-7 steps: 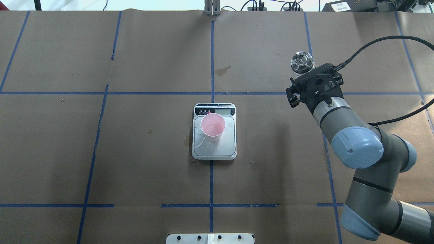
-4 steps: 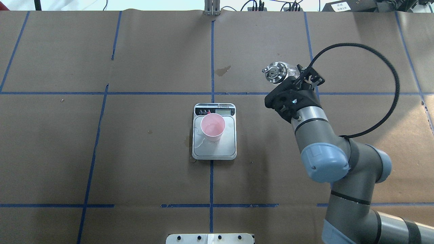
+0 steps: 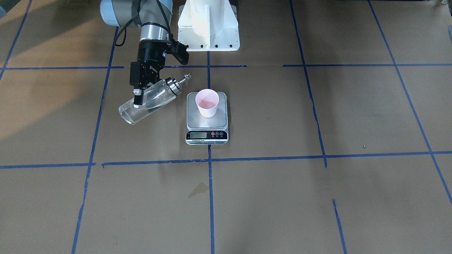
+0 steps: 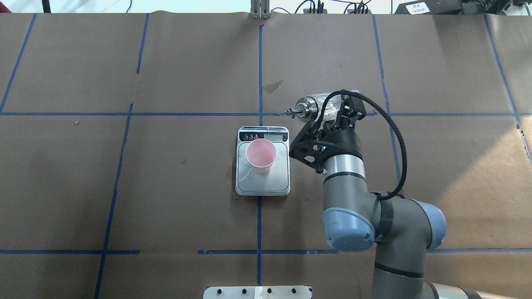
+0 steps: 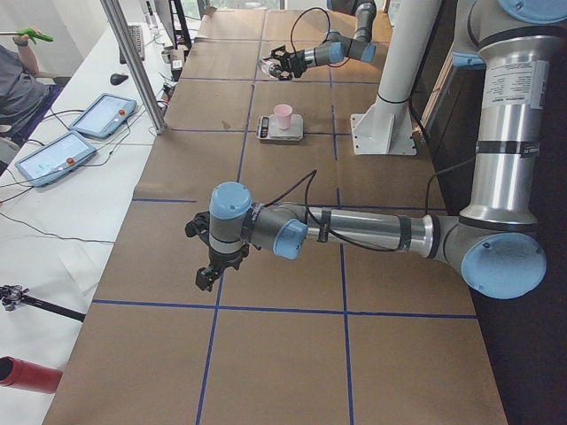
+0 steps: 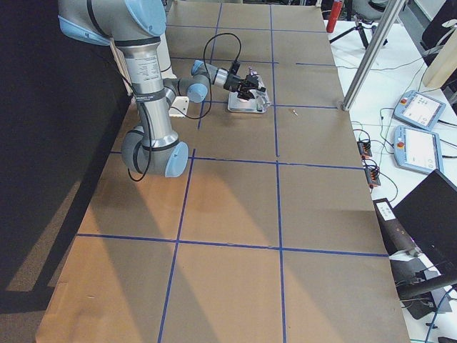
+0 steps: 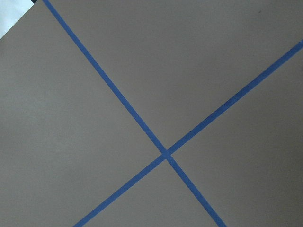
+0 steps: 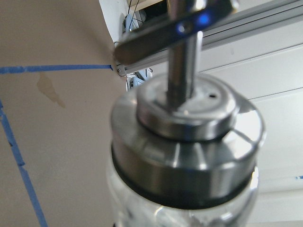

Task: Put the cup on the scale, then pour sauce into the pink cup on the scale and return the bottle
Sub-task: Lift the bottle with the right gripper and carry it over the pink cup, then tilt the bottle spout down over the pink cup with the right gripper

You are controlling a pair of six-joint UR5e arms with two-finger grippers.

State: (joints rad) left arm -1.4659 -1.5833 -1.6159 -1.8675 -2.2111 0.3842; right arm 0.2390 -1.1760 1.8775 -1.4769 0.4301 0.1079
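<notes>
The bottle (image 3: 150, 101) is gripped about its middle between the 2 fingers of the right gripper (image 3: 140, 100), which are closed on the glass. It is tilted almost flat, spout to the left. The cup (image 3: 207, 102) is stood on the scale (image 3: 206, 122), to the gripper's left and below, apart from the spout. How far the left gripper (image 5: 209, 275) is open cannot be told.
</notes>
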